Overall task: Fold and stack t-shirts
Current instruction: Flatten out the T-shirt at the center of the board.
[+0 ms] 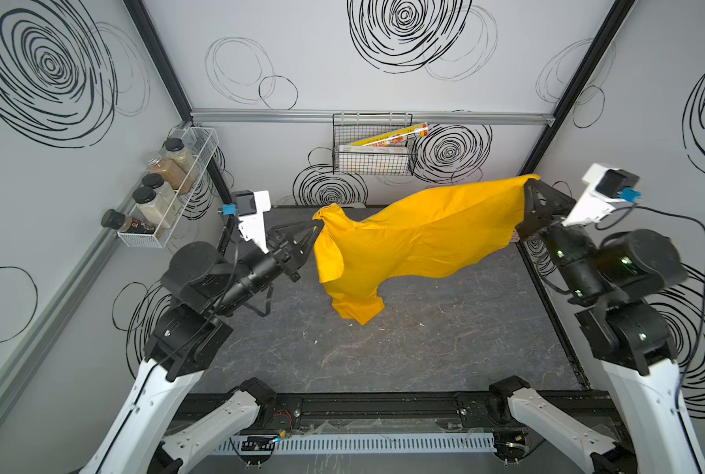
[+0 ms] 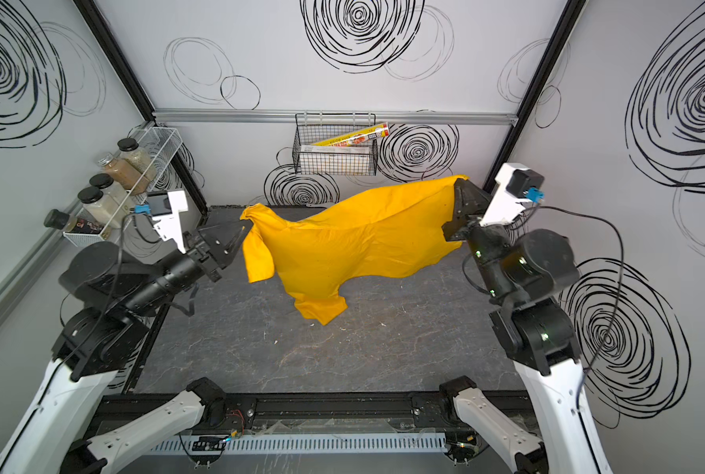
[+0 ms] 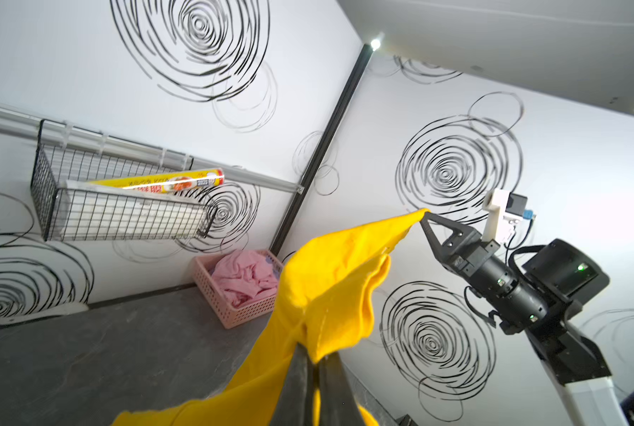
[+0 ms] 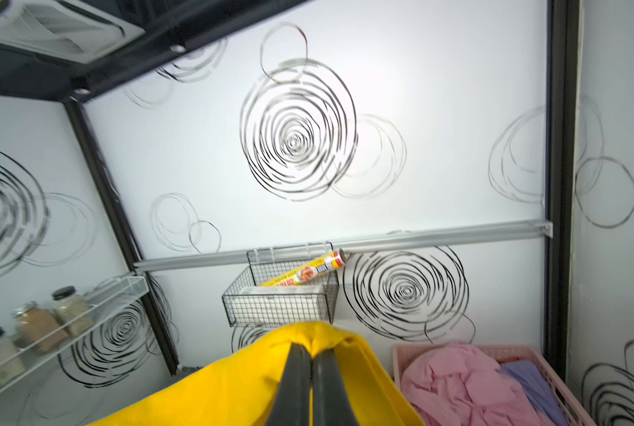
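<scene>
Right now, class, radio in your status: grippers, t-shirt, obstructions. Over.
Left gripper shut on yellow t-shirt; right gripper shut on its far end. T-shirt stretched between them, unfolded, aloft. Pink basket behind, near back corner.

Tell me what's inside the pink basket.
The pink basket holds a crumpled pink t-shirt with a lavender t-shirt beside it. Anything beneath them, and the basket's floor, is covered.
</scene>
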